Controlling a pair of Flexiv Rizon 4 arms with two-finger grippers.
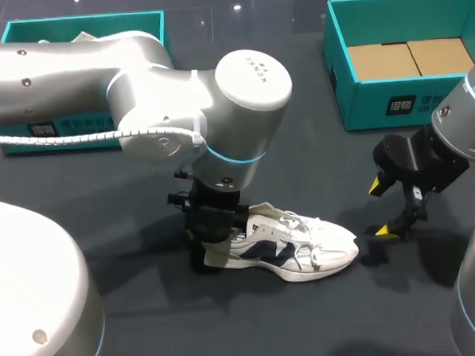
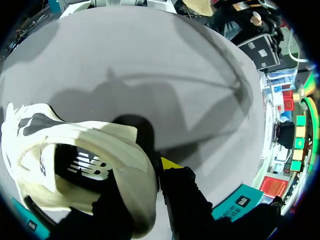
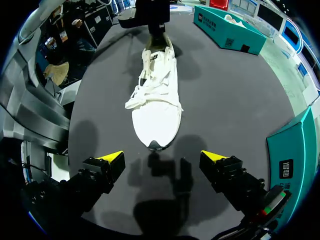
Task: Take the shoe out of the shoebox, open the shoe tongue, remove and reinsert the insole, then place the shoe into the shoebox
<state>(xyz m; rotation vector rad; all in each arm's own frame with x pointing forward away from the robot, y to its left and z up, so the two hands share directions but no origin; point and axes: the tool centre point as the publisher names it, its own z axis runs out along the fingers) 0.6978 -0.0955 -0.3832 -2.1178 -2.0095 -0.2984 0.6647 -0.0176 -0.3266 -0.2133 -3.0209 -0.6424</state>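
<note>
Starting with the head view: the shoe [image 1: 293, 247], white with dark side markings, lies on its sole on the dark table [image 1: 316, 166], toe toward the right arm's side and heel toward the left. The left arm comes in from the left, and the left gripper [image 1: 213, 239] stands upright over the heel, its fingers down around the heel wall. The right gripper [image 1: 383, 210] hangs just off the toe, apart from the shoe, with its two yellow tips spread wide. The shoebox [image 1: 340, 85], teal with a brown cardboard floor, sits at the far right of the table, well apart from the shoe. A second teal box [image 1: 78, 31] sits at the far left, partly hidden behind the left arm.

Left wrist view: the left gripper [image 2: 142, 176] is clamped on the heel wall of the shoe [image 2: 75, 135]. One finger [image 2: 172, 172], the one whose yellow tip shows, presses on the outside of the heel. The other reaches down inside the dark opening. The rest of the shoe runs off beside the gripper.

Right wrist view: the right gripper [image 3: 162, 159] has its fingers wide apart and holds nothing. The toe of the shoe [image 3: 155, 100] lies just ahead of the gap between them, not touching either tip. The laces sit loose over the tongue. At the far end the left gripper [image 3: 155, 22] stands on the heel. The shoebox [image 3: 295, 155] is close beside one finger, and the second teal box [image 3: 227, 30] lies well beyond the shoe.
</note>
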